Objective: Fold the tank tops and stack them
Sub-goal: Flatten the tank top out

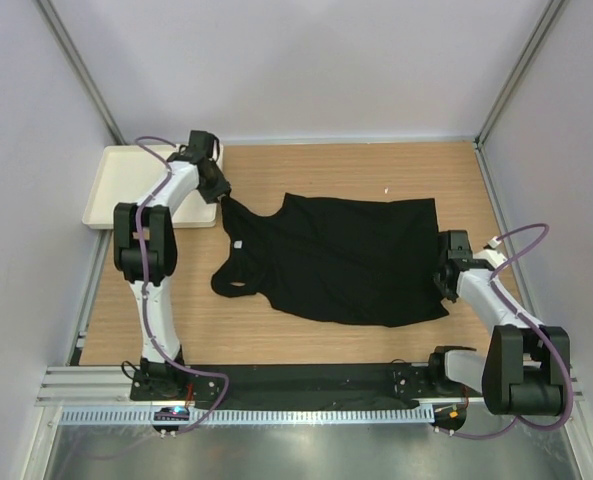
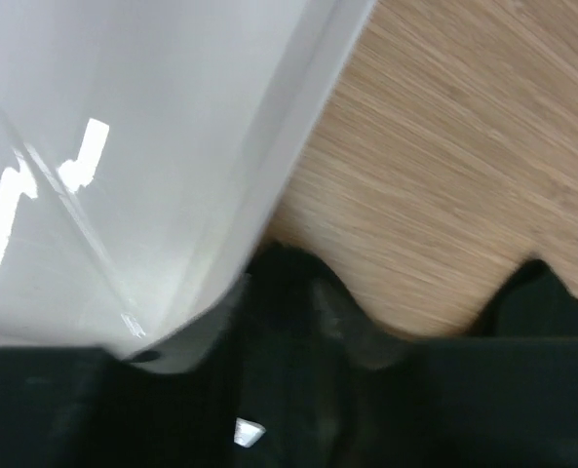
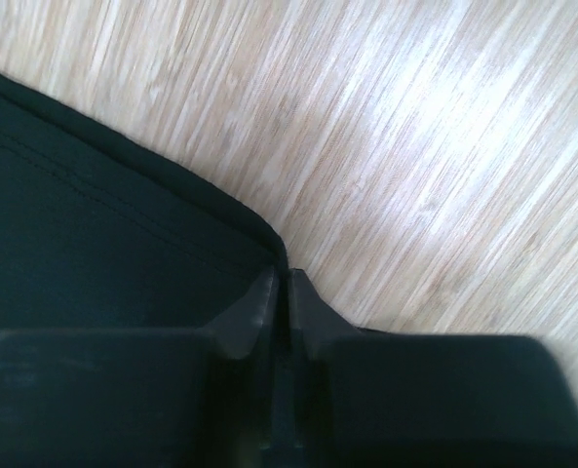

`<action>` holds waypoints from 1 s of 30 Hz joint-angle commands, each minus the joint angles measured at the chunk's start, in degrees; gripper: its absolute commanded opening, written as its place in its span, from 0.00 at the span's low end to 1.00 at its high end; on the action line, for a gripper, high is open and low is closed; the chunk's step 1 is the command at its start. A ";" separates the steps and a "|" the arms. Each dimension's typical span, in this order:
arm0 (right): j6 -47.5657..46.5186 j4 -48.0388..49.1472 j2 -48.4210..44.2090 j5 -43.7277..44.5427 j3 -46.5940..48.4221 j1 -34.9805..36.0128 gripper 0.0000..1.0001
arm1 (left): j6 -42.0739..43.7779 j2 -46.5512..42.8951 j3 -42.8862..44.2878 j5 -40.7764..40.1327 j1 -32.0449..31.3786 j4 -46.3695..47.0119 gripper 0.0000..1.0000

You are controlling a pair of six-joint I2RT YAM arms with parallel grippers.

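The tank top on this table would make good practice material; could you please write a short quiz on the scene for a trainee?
1. True or false: the tank top is already folded in half.
2. Multiple choice: the right pincer is closed on the top's (A) shoulder strap, (B) hemmed edge, (C) neckline.
3. Fill in: the white tray sits at the far ____ corner of the table, by the robot's own sides.

Key: 1 false, it lies spread open; 2 B; 3 left.
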 commanded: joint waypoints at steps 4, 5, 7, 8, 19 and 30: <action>-3.47 0.70 -1.74 1.37 2.73 -0.51 0.54 | 2.11 -2.62 5.19 -2.69 -4.04 -2.97 0.63; -4.60 0.88 -3.13 1.28 2.64 -0.51 0.56 | 2.11 -4.10 4.84 -2.95 -4.48 -3.41 0.71; -5.93 0.88 -5.07 1.01 2.46 -0.51 0.72 | 2.63 -6.13 2.92 -3.83 -6.23 -4.20 0.81; -6.63 0.88 -6.82 0.75 2.46 -0.51 0.73 | 2.72 -7.62 1.95 -4.27 -6.85 -4.55 0.81; -17.69 2.02 -7.63 -6.88 6.32 -0.51 0.75 | 1.67 -38.11 -26.78 -13.67 -22.58 -1.31 0.96; -18.50 11.07 12.56 -13.40 26.26 -0.51 0.63 | 6.23 -25.41 -16.48 -10.51 -24.44 4.33 0.92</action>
